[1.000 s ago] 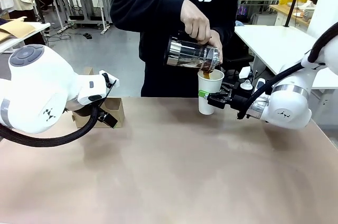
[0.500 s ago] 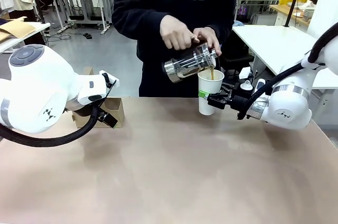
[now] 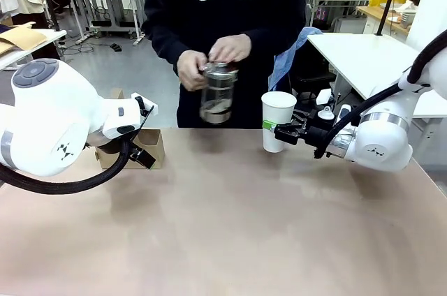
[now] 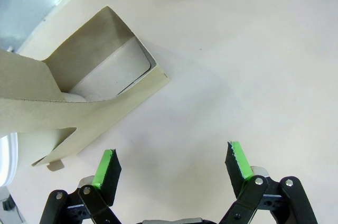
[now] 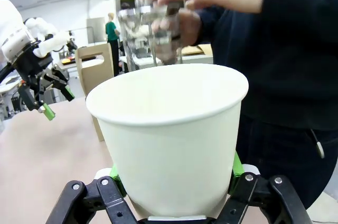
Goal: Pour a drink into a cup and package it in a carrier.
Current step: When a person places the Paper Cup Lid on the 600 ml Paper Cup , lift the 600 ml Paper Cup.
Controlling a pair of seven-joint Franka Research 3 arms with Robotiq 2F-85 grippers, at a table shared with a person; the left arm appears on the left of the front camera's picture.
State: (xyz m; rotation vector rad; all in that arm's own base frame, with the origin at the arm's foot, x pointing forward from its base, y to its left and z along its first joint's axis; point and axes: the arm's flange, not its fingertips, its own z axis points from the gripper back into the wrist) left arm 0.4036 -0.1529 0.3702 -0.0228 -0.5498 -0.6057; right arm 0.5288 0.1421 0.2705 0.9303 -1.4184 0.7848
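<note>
A person (image 3: 230, 17) in a black sweatshirt stands at the far edge of the tan tabletop (image 3: 230, 226), facing two white robot arms. The left arm (image 3: 49, 121) hangs over the far left corner, the left jaws spread wide with nothing between them, above bare tabletop just beside the cardboard carrier (image 4: 79, 113). The carrier stands at that far left edge, one square pocket showing. The right arm (image 3: 380, 139) reaches in from the right edge, the right jaws clamped on a white cup (image 3: 278, 120) at the far edge, right of centre. Both the person's hands (image 3: 190, 69) hold the glass jug (image 3: 218, 97) upright, left of the cup and apart from it. The cup's wall hides its contents.
</note>
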